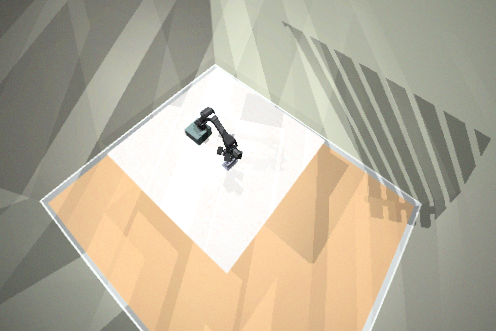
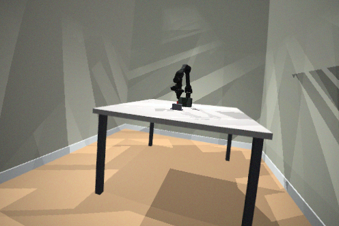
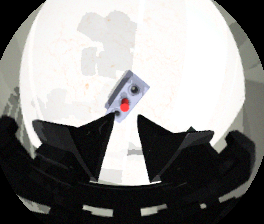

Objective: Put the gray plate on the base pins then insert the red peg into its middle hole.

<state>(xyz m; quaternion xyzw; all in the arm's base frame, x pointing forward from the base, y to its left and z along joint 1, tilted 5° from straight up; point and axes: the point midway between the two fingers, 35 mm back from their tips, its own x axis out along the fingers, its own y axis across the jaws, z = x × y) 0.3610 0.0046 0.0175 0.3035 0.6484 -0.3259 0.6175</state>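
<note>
The gray plate point(image 3: 133, 101) lies on the base point(image 3: 117, 91), and the two look flush; they show as one small block point(image 1: 229, 164) point(image 2: 177, 107) in the top and exterior views. Dark pin ends show near both ends of the plate. The red peg point(image 3: 124, 106) point(image 2: 178, 102) stands upright at the plate's middle hole, part of it above the plate; its exact depth cannot be told. My gripper point(image 3: 126, 116) point(image 2: 178, 97) is partly open and empty. Its fingertips are above the peg, apart from it, with a gap between them in the wrist view.
The white table point(image 1: 200, 193) point(image 2: 137, 113) bears the block and the arm's dark green box-like mount point(image 1: 198, 132) point(image 2: 186, 102). Shadows of the arm fall on the table top beside the block.
</note>
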